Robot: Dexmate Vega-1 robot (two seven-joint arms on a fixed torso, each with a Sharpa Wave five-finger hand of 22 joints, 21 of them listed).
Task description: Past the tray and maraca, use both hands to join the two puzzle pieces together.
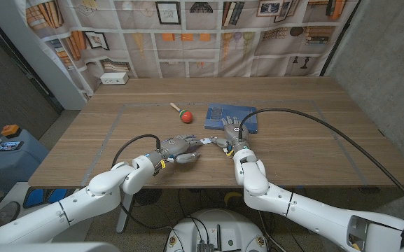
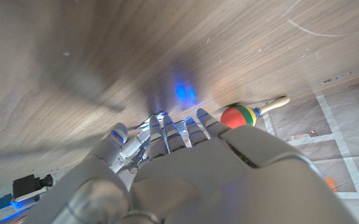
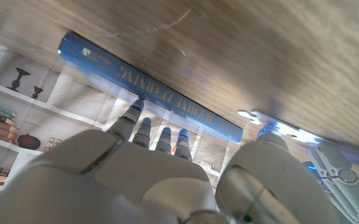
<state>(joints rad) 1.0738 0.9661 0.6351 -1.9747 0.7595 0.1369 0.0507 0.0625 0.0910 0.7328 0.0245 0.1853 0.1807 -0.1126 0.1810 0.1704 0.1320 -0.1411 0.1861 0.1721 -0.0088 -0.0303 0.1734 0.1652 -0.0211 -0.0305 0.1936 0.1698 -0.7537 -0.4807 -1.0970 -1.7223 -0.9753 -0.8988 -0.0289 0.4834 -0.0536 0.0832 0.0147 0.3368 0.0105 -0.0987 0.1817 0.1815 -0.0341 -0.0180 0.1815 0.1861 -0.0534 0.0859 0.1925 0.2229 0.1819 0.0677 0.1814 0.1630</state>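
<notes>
Two hands meet right in the middle of the head frame, low on the wooden table [image 1: 293,150]. The left hand [image 1: 178,148] comes in from the lower left, fingers reaching toward picture right, and it pinches a small pale puzzle piece [image 1: 206,142] at its fingertips. The right hand [image 1: 234,135] stands just right of it, fingers pointing up the frame, its thumb side turned toward that piece. The two hands are close to touching at frame centre. The right hand does not grip a piece of its own, and the second piece cannot be picked out separately.

Up the frame from the hands, the blue tray [image 1: 232,117] lies flat just above the right hand's fingertips. Left of it sits the maraca [image 1: 185,115], red head toward the tray, wooden handle angled to the upper left.

On the left wrist camera, the left hand's back fills the lower frame, and the maraca's red, yellow and green head peeks out at centre right past the fingers [image 2: 178,132].

On the right wrist camera, the tray's blue edge runs diagonally from upper left to centre right, lettering along its side too blurred to read. A blue glow and pale shape sit at right of centre, beside the right hand's thumb.
</notes>
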